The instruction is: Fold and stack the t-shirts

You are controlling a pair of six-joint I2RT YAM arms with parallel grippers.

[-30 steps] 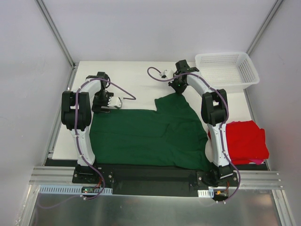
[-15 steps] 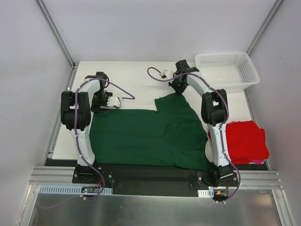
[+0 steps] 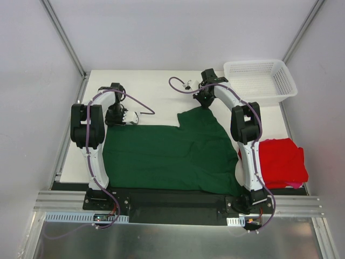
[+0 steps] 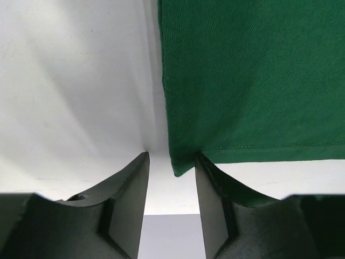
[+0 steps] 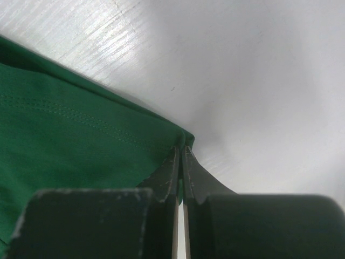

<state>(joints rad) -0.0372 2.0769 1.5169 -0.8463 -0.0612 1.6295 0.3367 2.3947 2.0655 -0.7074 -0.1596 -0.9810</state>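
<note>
The green shirt lies spread over the near middle of the table, with the red shirt at the near right. My right gripper is pinched tight on the green shirt's far corner. My left gripper stands narrowly apart around the far-left corner, cloth touching one finger only. I'd slide the left deeper over the hem before closing, so it bites more than the tip.
</note>
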